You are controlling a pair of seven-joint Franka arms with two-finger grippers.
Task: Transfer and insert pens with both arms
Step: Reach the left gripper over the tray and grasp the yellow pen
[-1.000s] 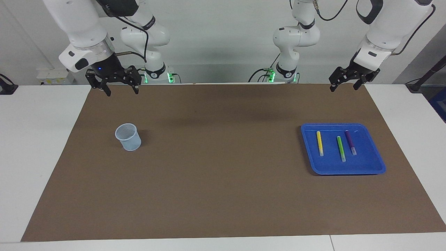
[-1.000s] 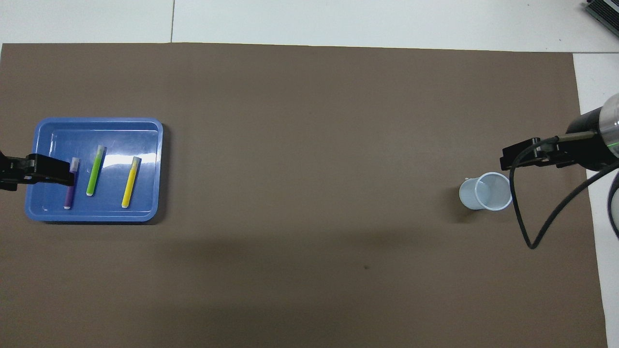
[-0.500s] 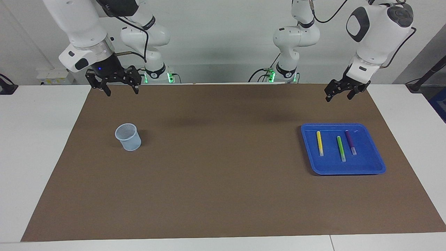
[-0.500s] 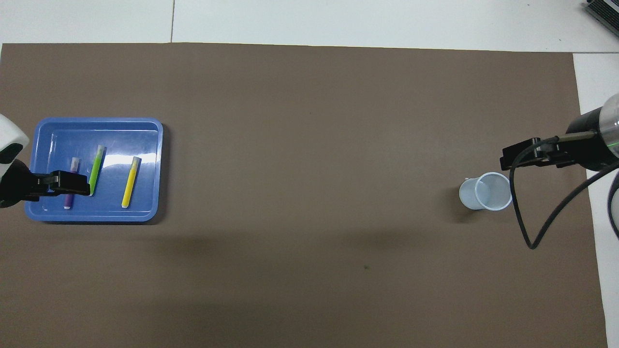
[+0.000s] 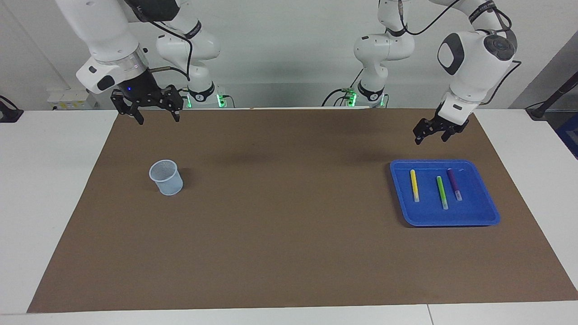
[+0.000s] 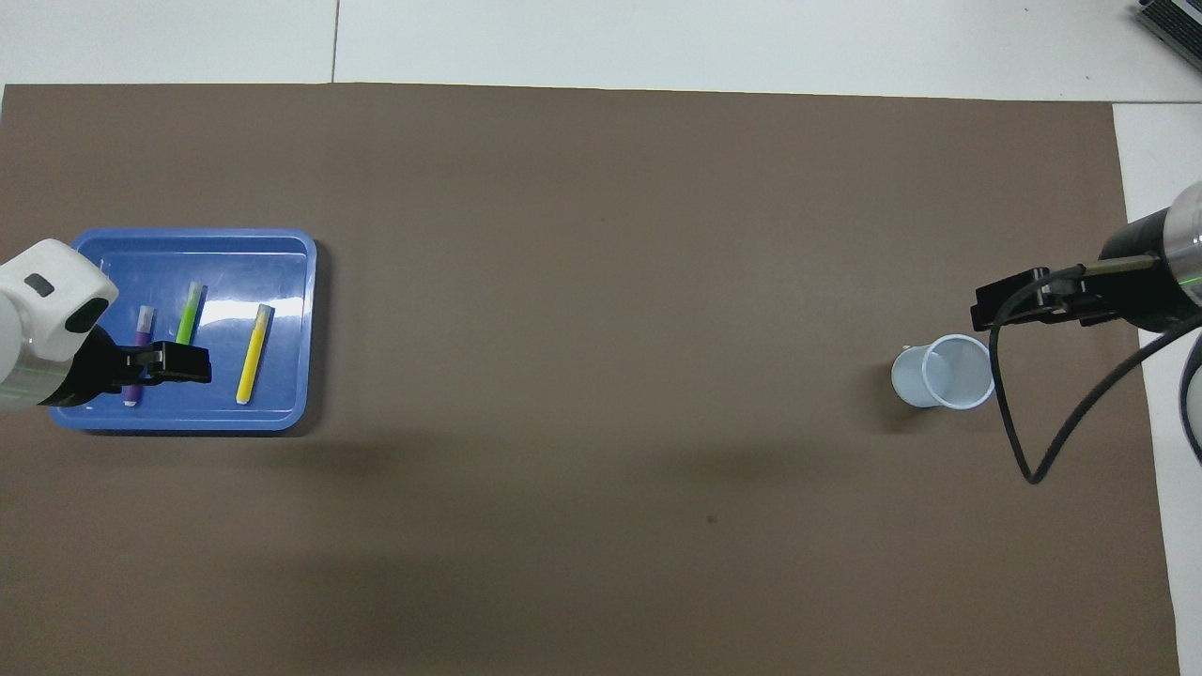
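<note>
- All three pens are seen lying flat in the blue tray at the left arm's end of the table: yellow pen, green pen, purple pen, side by side but not touching.
- The left gripper is held up in the air with its fingers spread and nothing between them, over the tray.
- The right gripper is parked high with its fingers spread and empty too, over the mat near the pale mesh cup. That arm looks to be waiting.
- Nothing's been picked yet, so the whole transfer is probably still to be done.
- What could go wrong: the pens are slim and close together, so a neighbour could get nudged or two caught at once if the descent is off-centre.
- A round pen could be rolled away by one finger landing first.
- The light cup could easily be tipped by a tilted pen at insertion.
</note>
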